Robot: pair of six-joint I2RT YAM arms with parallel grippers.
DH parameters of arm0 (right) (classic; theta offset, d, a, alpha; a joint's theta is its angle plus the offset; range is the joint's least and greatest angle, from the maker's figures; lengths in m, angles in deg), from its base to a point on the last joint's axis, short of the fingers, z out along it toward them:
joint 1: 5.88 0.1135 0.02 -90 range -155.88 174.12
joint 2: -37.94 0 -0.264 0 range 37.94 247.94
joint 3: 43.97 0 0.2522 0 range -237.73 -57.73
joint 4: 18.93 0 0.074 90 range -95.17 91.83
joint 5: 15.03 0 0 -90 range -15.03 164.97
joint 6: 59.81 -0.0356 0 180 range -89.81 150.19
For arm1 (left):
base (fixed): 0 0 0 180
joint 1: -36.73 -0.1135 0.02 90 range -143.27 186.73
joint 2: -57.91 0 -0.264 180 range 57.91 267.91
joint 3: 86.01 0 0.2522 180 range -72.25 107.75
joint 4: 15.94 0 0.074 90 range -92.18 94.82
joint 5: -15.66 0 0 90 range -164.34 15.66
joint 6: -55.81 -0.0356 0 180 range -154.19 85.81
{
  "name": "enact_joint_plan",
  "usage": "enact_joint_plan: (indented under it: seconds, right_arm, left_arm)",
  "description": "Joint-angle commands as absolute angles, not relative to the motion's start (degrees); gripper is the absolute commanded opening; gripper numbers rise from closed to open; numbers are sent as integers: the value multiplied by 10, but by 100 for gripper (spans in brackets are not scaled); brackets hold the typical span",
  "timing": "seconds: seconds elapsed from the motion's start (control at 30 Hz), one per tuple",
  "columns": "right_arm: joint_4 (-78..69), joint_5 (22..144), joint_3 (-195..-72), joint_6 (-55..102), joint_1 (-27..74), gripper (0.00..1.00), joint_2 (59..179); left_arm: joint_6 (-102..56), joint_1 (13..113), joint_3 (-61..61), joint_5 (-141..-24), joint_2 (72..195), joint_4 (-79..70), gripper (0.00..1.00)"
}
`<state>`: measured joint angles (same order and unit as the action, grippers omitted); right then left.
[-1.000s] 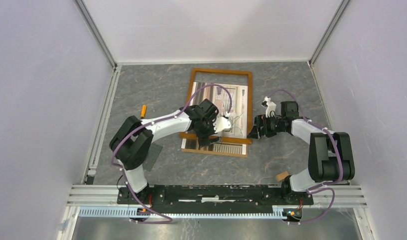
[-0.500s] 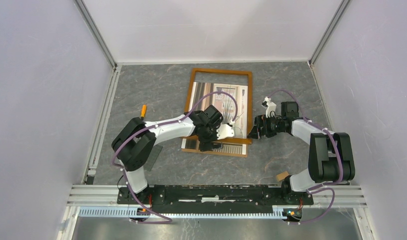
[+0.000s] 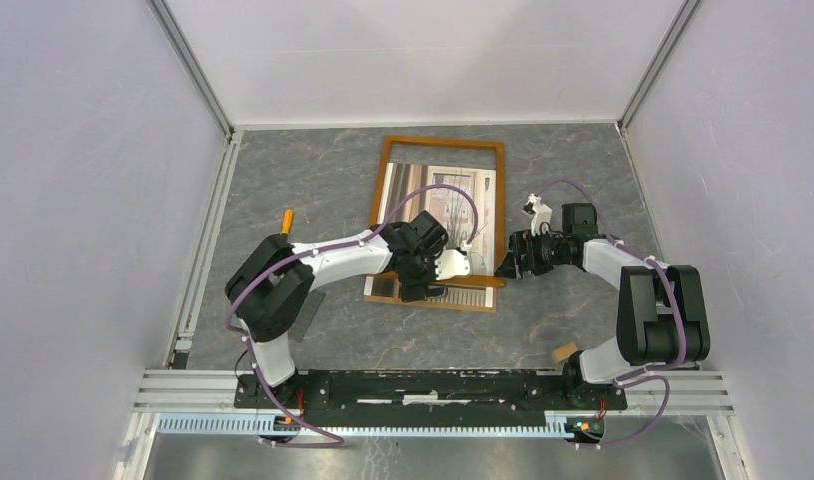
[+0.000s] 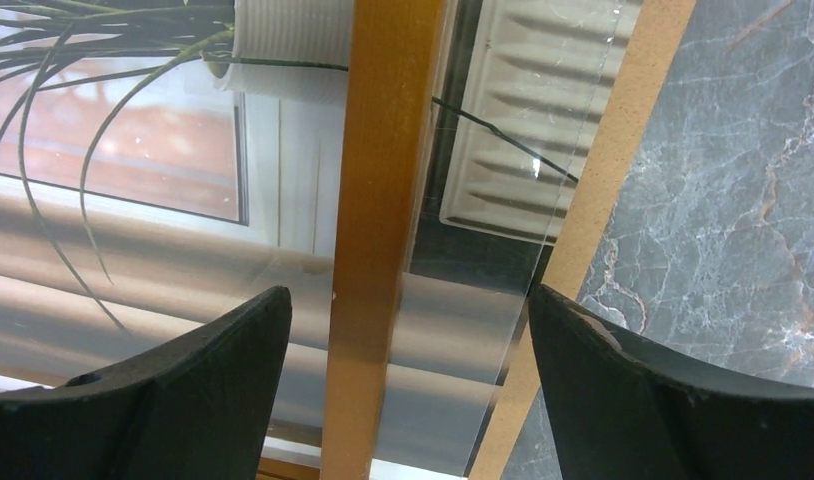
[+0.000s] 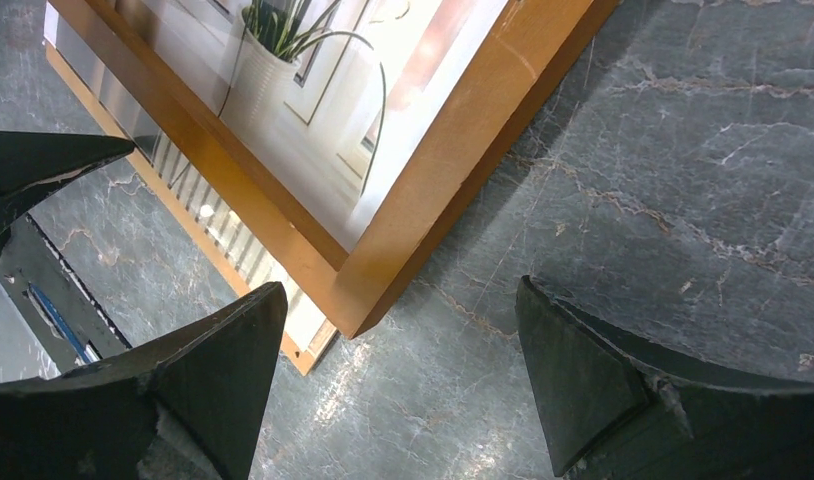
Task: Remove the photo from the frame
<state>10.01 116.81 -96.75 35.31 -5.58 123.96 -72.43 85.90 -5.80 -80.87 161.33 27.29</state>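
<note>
The frame (image 3: 442, 144) lies flat on the table, its orange-brown border facing up. The photo (image 3: 461, 196) of a spiky potted plant shows inside it. Together with a clear sheet and the brown backing board (image 3: 430, 302), it sticks out past the frame's near rail. My left gripper (image 3: 426, 290) is open over that near rail. In the left wrist view the left gripper (image 4: 408, 330) straddles the rail (image 4: 383, 200), with the photo (image 4: 133, 150) to the left and the board's edge (image 4: 613, 150) to the right. My right gripper (image 3: 503, 267) is open at the frame's near right corner (image 5: 433, 200), holding nothing (image 5: 398, 330).
An orange-handled tool (image 3: 286, 219) lies left of the frame. A dark grey plate (image 3: 310, 303) sits by the left arm. A small tan piece (image 3: 563, 352) lies near the right arm's base. White walls close in the marble table (image 3: 323, 170) on three sides.
My left gripper has moved only slightly toward the near edge, still over the frame's near rail. The right gripper has stayed at the corner.
</note>
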Motion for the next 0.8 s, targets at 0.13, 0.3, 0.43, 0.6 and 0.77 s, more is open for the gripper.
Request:
enact_joint_plan:
  seconds: [0.13,0.3,0.43,0.6,0.77]
  right_arm:
    - [139,1150,-967,371,-56,91,1252]
    - [145,1149,-968,377,-56,91,1249]
    - [144,1149,-968,377,-55,91,1250]
    - [143,1151,-967,374,-56,91,1249]
    - [140,1151,-959,370,-55,91,1244]
  left_arm:
    - [-750,858,-41,-775,1629,213,83]
    - [-747,853,-24,-785,1638,222,77]
    - [-749,851,-15,-772,1650,219,77]
    - [-743,845,-7,-738,1665,197,74]
    - [-698,830,14,-718,1668,185,64]
